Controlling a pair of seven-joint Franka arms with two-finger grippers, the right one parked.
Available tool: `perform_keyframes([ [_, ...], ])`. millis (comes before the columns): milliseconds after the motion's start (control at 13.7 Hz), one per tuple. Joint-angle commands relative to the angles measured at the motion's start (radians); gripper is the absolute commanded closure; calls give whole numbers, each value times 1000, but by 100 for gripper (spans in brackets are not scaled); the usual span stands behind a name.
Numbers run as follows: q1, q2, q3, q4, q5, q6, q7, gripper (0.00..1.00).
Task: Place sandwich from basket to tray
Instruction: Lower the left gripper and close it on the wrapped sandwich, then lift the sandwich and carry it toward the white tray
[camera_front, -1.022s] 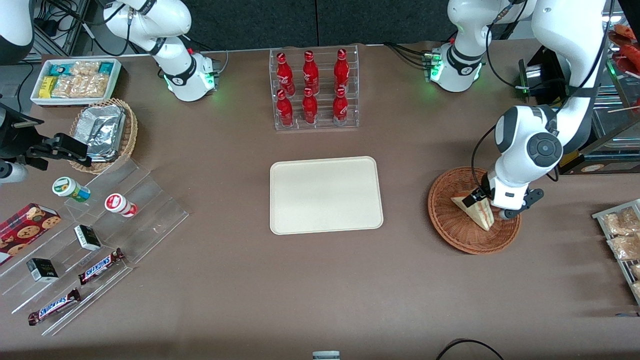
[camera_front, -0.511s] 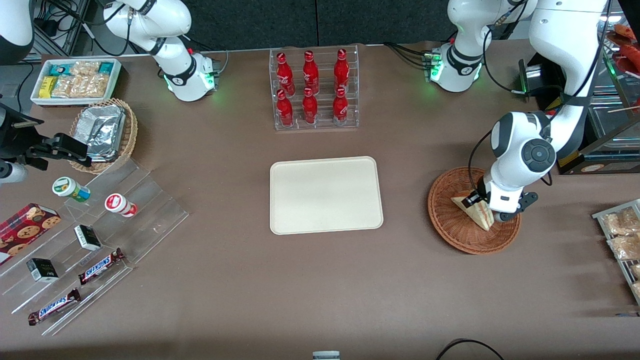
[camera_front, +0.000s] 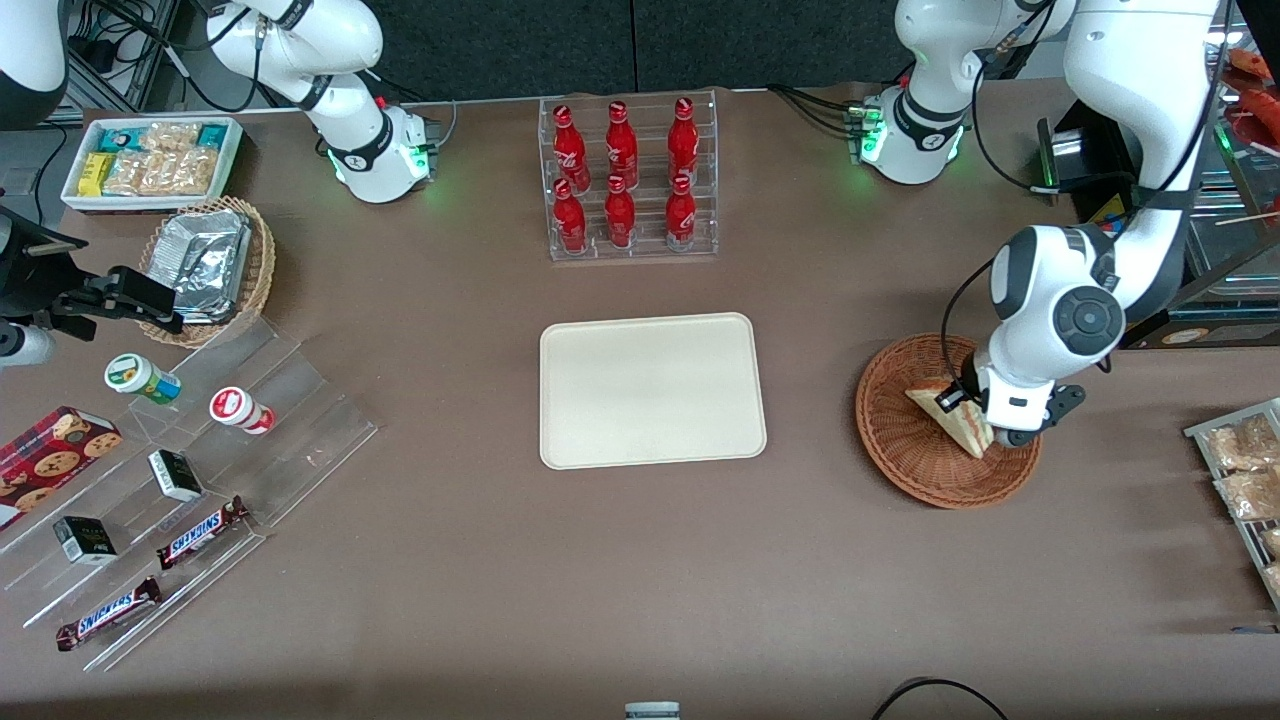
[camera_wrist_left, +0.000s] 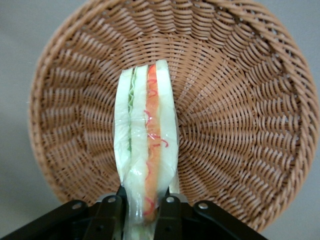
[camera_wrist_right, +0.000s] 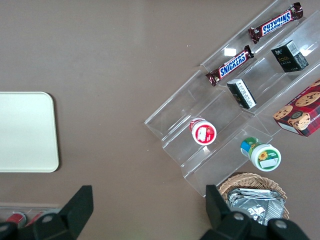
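- Wrist view first: the sandwich (camera_wrist_left: 146, 150) stands on edge, cut face up to the camera, red, yellow and green filling running between pale bread slices.
- The gripper (camera_wrist_left: 142, 212) has it: the two dark fingers (camera_wrist_left: 111, 212) sit narrow, pressed against both bread faces at one end of the wedge, clamped on it.
- Under it lies the woven bowl of the basket (camera_wrist_left: 240, 125), reddish-brown wicker all round; whether the wedge touches the weave or hangs just clear, I cannot tell.
- Front view: sandwich (camera_front: 955, 420) inside the basket (camera_front: 900, 440), at the working arm's end of the tabletop (camera_front: 640, 560), gripper (camera_front: 968, 412) down on it under the white wrist.
- The tray (camera_front: 652, 390) waits bare mid-tabletop, well apart from the basket, with the rack of red bottles (camera_front: 625, 180) farther from the front camera than the tray.
- Handling call: this looks light and soft, and the bread would likely dent under a hard squeeze.
- Its wrapping looks glossy, so it could slide in a loose grip.
- The grip sits on the flat bread faces, across the layers, which seems the sensible hold; pinching the filling edge would risk spreading the layers.
- Held at one end, the free end may sag or swing in the carry.
- Next, by my reckoning: a lift clear of the wicker rim, then across to the tray.
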Motion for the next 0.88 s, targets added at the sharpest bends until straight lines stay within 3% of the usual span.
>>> perform_keyframes([
  [0, -43, -8, -10, 119, 20, -166, -34, 100],
  [219, -136, -7, -14, 204, 3, -266, -38, 100],
  [803, -414, 39, -14, 326, -30, -263, -49, 100],
])
